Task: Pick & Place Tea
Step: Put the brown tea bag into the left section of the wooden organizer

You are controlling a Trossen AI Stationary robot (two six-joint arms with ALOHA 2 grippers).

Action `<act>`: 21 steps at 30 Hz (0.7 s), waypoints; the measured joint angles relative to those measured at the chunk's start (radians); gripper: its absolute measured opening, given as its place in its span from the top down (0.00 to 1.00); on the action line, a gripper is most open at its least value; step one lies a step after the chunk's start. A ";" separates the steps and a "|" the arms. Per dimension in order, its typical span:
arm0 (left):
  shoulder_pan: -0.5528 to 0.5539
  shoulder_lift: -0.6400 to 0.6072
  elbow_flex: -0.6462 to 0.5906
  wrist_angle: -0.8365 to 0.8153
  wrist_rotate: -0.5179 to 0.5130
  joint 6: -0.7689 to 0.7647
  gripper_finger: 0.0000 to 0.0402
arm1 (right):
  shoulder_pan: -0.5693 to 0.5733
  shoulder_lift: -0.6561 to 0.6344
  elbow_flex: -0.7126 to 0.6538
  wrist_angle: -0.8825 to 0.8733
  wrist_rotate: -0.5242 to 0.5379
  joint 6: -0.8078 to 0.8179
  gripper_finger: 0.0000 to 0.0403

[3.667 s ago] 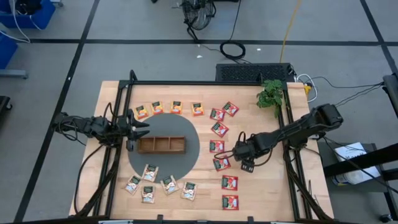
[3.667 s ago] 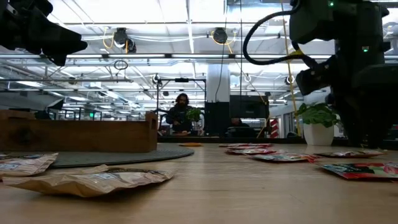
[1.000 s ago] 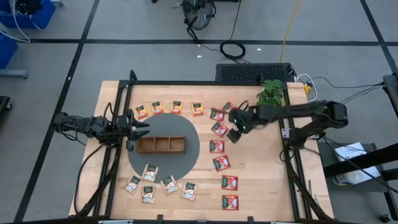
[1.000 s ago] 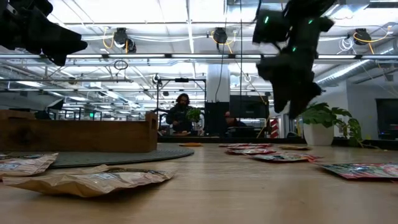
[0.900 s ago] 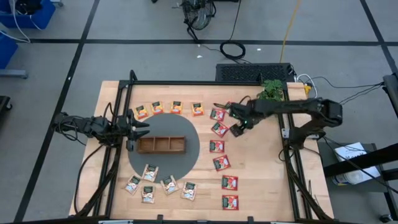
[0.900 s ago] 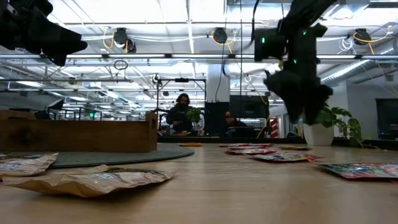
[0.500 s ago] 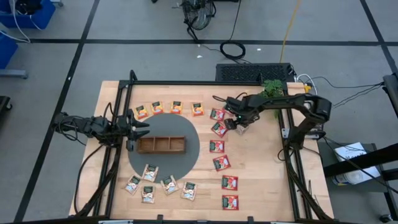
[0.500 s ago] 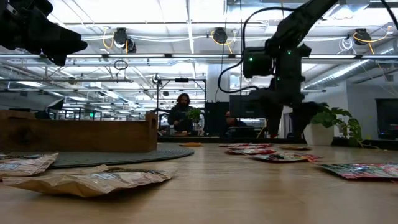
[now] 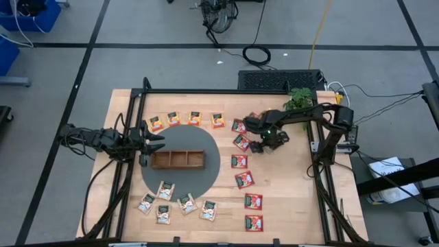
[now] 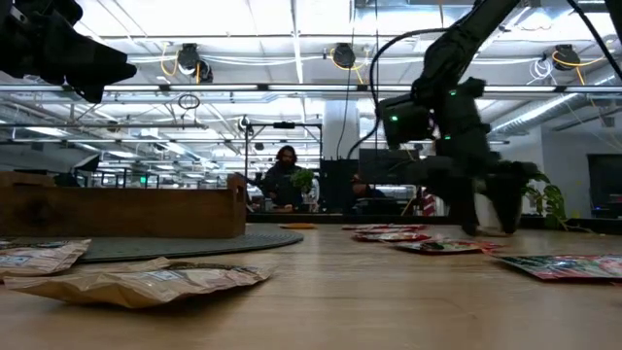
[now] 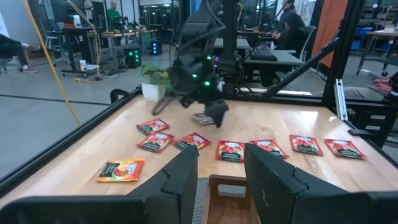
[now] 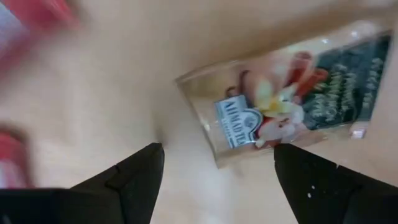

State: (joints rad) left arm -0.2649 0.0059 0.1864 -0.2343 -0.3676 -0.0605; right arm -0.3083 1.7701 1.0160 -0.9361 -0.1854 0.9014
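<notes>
- Spread wide, the right gripper (image 12: pixel 214 177) hangs just over a beige tea packet (image 12: pixel 292 102) lying flat on the table (image 9: pixel 288 199).
- Left gripper (image 9: pixel 156 137), half open and empty, waits by the tray (image 9: pixel 178 160).
- Risk: fingers may skid off the thin packet and push it away.

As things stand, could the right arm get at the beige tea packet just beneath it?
Probably yes: the right pincer is open above the beige tea packet, with nothing between them.

Glossy foil-like beige tea packet (image 12: pixel 292 93) on a smooth, pale wooden table (image 9: pixel 288 199); matt brown wooden tray (image 9: pixel 178 160) on a matt grey mat (image 9: pixel 216 161).
</notes>
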 joint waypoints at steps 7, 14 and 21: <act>0.000 0.000 0.000 0.001 0.000 0.000 0.67 | 0.052 -0.033 -0.001 -0.075 0.137 -0.008 0.29; 0.000 0.000 0.000 0.000 0.000 0.000 0.67 | 0.113 -0.056 -0.003 -0.265 0.161 0.022 0.29; 0.000 0.000 0.000 0.000 0.000 0.000 0.67 | 0.151 -0.071 -0.003 -0.361 0.241 0.080 0.29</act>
State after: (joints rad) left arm -0.2651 0.0063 0.1864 -0.2344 -0.3676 -0.0605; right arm -0.1574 1.6991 1.0134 -1.2971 0.0557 0.9810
